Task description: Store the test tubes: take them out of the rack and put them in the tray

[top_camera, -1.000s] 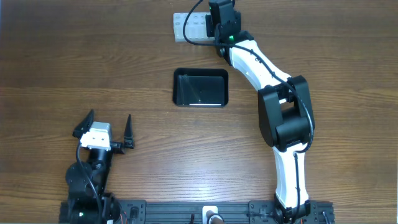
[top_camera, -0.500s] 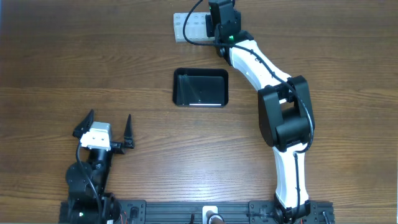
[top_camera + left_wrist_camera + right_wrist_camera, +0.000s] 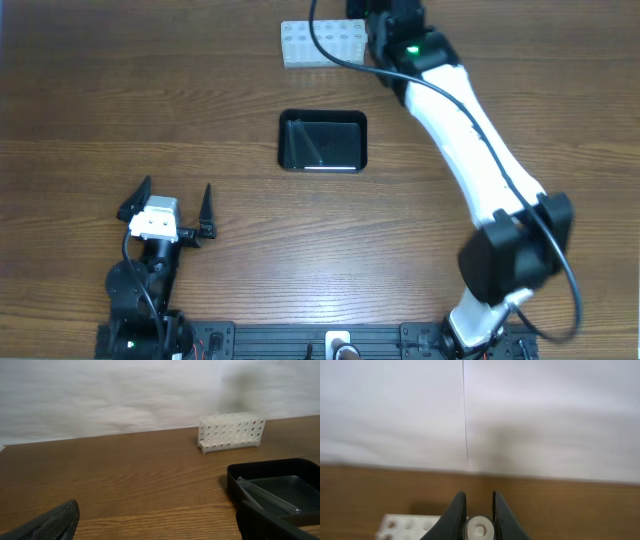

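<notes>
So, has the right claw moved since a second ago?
Yes. In the top view the right claw has shifted rightward: it was over the right end of the white rack, now it is past that end. It grips a test tube.

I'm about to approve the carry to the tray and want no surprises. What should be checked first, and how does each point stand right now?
1. Grip: the right gripper has its fingers closed around the held tube at its round end: ok.
2. Held tube clear of the rack: cannot tell.
3. Room in the tray: ok, one stored tube lies in it, with space beside.
4. Left gripper out of the path: ok, open, near its own base.
5. Other tubes in the rack: cannot tell.
</notes>
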Controlling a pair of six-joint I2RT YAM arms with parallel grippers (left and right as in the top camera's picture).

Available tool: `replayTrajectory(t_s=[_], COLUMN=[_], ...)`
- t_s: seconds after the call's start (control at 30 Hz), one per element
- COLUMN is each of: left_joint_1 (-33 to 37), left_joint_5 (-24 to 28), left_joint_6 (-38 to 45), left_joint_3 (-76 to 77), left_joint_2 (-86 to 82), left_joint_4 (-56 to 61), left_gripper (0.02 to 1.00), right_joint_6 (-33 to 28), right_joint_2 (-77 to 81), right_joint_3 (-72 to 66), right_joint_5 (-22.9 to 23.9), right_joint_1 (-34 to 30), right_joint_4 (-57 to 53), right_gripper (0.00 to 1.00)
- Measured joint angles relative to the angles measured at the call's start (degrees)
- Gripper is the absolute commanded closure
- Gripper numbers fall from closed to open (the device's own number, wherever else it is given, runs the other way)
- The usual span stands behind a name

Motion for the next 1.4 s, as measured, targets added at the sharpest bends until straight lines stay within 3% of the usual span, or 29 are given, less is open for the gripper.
replayTrajectory(t_s=[0.23,0.5,0.8,1.4], left_joint_1=[0.00,0.00,0.00,0.00], left_joint_5=[0.02,0.00,0.02,0.00], left_joint_6=[0.00,-0.02,0.00,0.00], left_joint_3=[0.00,0.00,0.00,0.00], left_joint_2=[0.00,0.00,0.00,0.00], left_joint_4=[0.00,0.00,0.00,0.00], left_gripper=[0.018,0.018,0.018,0.018], right_joint_6=[4.28,12.02,14.19,15.50], right_joint_2=[-7.58,-1.88,9.16,15.58], right_joint_3=[0.42,0.48,0.46,0.46], right_joint_5=[-5.14,-12.68,-18.10,-18.16], right_joint_1=[0.00,0.09,2.97,5.64], right_joint_4=[-16.55,-35.08,-37.64,-41.09], right_gripper=[0.919,0.912,0.925,0.901])
